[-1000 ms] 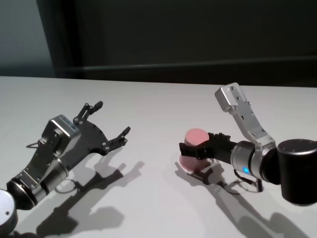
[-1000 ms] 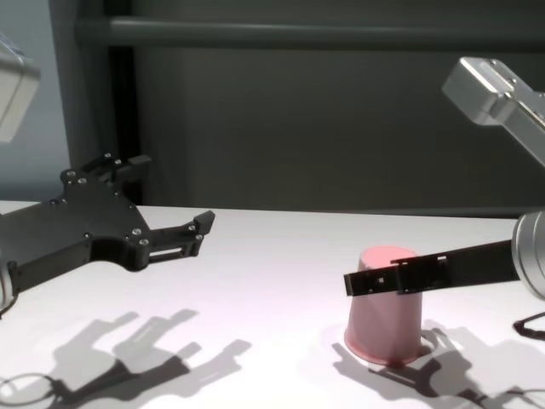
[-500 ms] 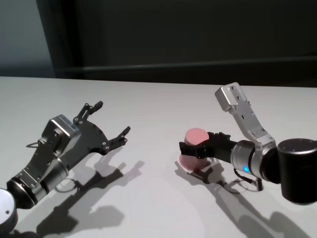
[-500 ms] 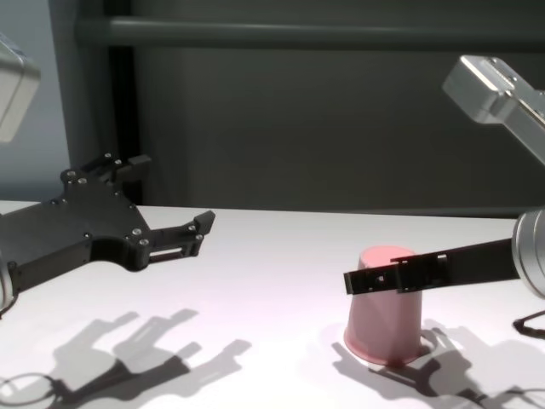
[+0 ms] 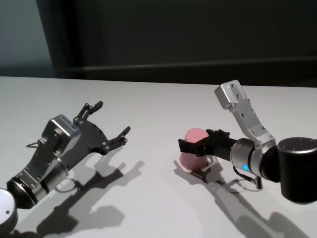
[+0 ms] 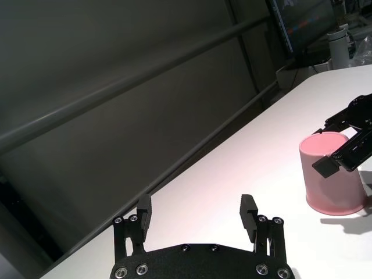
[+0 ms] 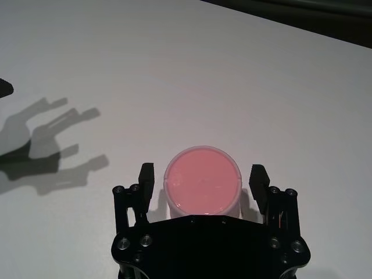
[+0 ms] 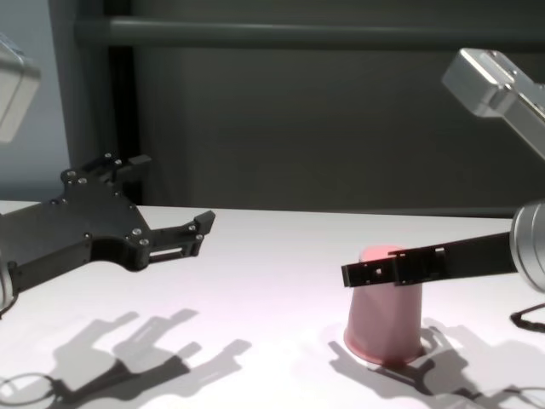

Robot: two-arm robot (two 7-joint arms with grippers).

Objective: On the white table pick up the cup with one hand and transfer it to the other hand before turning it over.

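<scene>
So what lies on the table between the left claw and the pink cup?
Only bare white table and shadows lie between the left claw and the cup, in head view.

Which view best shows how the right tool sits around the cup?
The right wrist view: the cup stands upside down between the open fingers of the right tool, gaps visible. Head and chest views show it side-on; the left wrist view shows it from afar.

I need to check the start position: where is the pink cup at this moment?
In the head view the cup stands upside down on the white table, on the robot's right side, between the open fingers of the right gripper. The left gripper hangs open farther left.
</scene>
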